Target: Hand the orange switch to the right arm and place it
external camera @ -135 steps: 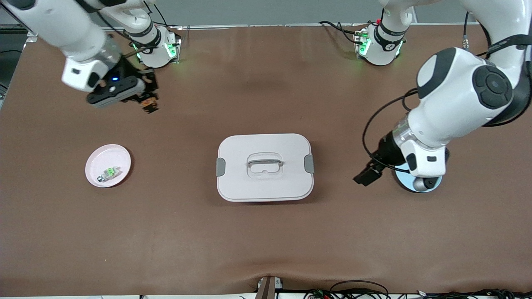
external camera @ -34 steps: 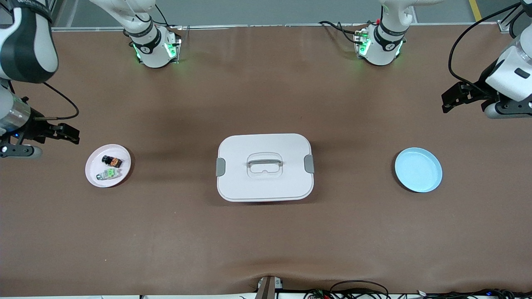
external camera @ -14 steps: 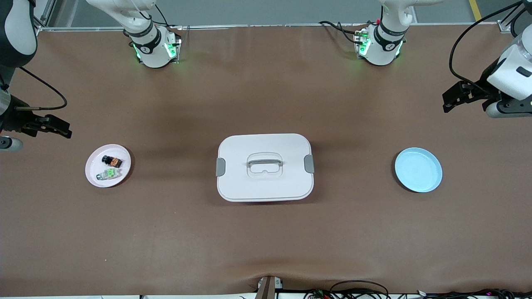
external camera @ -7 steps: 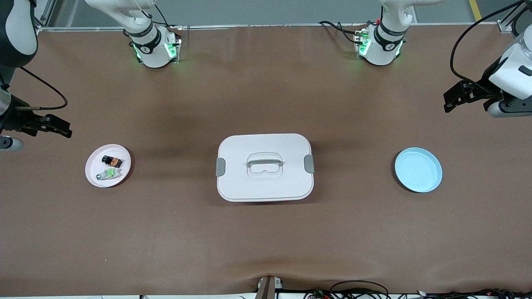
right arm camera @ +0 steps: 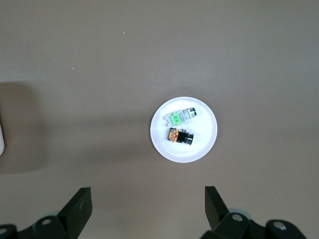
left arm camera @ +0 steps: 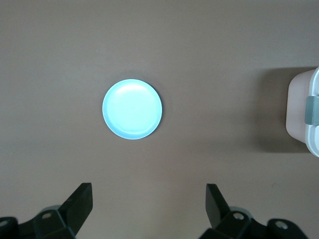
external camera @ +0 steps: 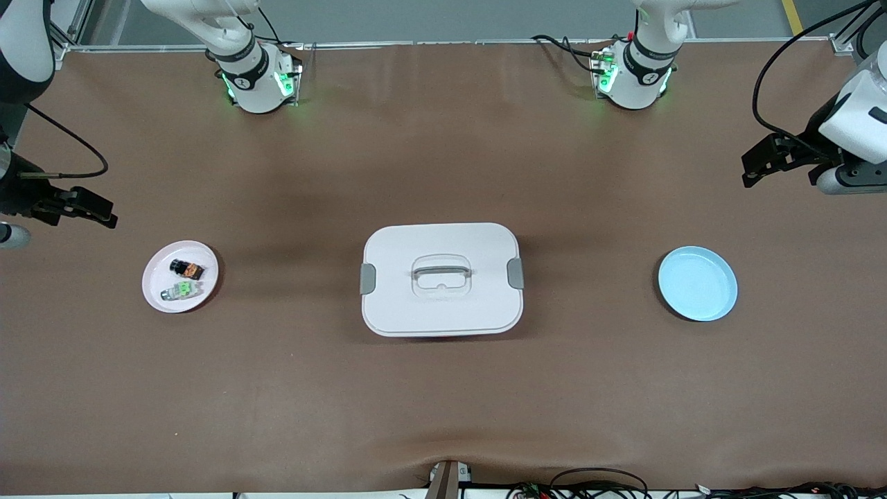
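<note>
The orange switch (external camera: pixel 188 269) lies on the pink plate (external camera: pixel 156 281) at the right arm's end of the table, beside a clear-and-green part (external camera: pixel 181 289). The right wrist view shows the switch (right arm camera: pixel 180 136) on the plate (right arm camera: pixel 202 144) too. My right gripper (external camera: pixel 8 237) hangs high over the table's edge at that end; it is open and empty (right arm camera: pixel 148 209). My left gripper (external camera: pixel 842 181) hangs high over the left arm's end, open and empty (left arm camera: pixel 148 209). Neither gripper touches anything.
A white lidded box (external camera: pixel 441 278) with a handle sits at the table's middle; its edge shows in the left wrist view (left arm camera: pixel 305 117). An empty blue plate (external camera: pixel 698 283) lies toward the left arm's end and shows in the left wrist view (left arm camera: pixel 132 109).
Ten seconds ago my right gripper held the orange switch in the air; now the switch lies on the pink plate. Both arms have drawn out to the table's ends and barely move.
</note>
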{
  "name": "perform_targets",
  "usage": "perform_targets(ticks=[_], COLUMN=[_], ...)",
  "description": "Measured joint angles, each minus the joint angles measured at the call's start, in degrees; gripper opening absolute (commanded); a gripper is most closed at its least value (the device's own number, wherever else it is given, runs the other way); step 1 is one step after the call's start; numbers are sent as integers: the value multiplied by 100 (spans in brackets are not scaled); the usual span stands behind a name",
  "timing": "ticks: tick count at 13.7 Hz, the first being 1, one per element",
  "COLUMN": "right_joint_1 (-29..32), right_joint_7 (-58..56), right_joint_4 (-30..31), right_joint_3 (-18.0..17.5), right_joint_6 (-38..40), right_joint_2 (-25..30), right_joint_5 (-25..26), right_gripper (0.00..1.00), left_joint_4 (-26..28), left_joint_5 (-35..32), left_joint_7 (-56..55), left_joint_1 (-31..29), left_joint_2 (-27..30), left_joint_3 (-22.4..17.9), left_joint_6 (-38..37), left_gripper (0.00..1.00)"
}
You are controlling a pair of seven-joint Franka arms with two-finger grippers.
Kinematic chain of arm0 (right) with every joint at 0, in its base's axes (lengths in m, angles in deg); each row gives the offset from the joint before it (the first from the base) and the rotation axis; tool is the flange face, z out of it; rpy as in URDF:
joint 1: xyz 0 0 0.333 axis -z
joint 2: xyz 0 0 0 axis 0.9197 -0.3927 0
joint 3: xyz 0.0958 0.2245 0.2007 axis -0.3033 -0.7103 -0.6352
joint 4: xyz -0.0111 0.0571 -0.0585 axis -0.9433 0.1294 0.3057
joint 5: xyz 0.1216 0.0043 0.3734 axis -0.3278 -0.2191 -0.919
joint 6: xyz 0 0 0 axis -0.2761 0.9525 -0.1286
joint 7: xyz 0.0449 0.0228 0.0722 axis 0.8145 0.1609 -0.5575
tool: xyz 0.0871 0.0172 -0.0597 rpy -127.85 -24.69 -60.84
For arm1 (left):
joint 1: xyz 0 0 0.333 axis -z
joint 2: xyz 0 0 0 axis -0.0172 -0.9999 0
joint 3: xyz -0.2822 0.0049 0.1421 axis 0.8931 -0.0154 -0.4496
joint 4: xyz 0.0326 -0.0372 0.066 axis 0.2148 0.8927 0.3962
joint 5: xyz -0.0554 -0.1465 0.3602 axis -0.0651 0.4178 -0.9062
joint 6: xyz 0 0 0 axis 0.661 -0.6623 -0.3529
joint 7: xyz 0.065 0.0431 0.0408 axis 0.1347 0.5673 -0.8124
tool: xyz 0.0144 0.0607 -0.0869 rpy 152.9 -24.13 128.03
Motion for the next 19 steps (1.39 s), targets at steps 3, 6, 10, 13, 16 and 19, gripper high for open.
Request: perform_targets(ticks=[3,6,10,13,16,19], right_joint_1=[0,-5,-6,-6,-11,-12], right_joint_7=[3,3,6,7,7,7], right_joint_4=[0,0,1,1,1,1], right_joint_3=[19,18,23,25,21,20], right_joint_6=[114,190,220,251,266,304], right_joint_2=[90,167,182,182,182,182], right_joint_5=[-86,-114,-123,-127,-132,-133], right_gripper=[100,100,100,100,100,100], left_joint_4=[-1,-10,-21,-78,-144,-158], left_joint_5=[23,25,34,138,164,165], left_joint_7=[0,0,-1,-12,-13,-13], left_joint_1=[0,-5,-8,-8,-8,-9], left_joint_2=[0,0,0,0,0,0], left_joint_3=[0,-2,-18,-21,-25,-27], left_joint_6=[-4,-97,-115,-212,-327,-368], left_gripper=[100,100,100,100,100,100])
